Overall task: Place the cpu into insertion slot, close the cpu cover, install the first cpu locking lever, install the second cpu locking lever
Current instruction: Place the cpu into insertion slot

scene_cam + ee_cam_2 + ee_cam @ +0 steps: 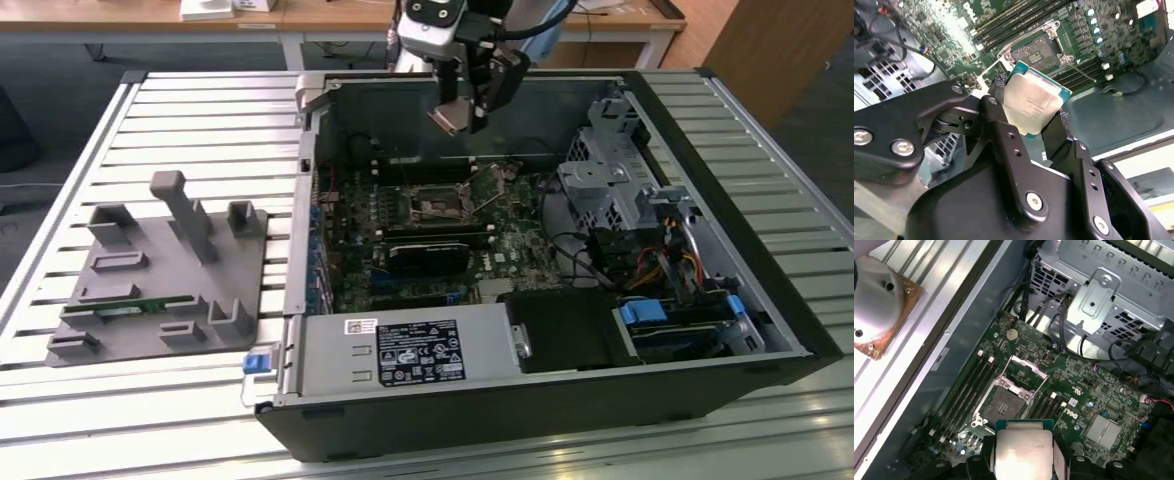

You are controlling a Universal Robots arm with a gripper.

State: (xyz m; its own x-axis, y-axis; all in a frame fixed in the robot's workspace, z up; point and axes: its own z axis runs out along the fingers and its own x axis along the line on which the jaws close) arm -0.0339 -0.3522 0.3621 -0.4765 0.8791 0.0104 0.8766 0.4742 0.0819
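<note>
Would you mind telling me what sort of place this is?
Probably a robotics lab or workshop: an opened computer case lies on a slatted metal table, wooden desks stand behind, and the gripper holds the cpu above it.

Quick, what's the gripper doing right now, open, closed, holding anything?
Gripper: closed on the cpu, held in the air, clear of the insertion slot.

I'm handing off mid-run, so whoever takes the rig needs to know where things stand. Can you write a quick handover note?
Claw: shut on the cpu, held in the air over the open computer case.
Insertion slot: bare, with the cpu cover flipped up beside it.
Done: cpu picked up.
Left: cpu not yet in the slot, cover not closed, both locking steps not done.
</note>
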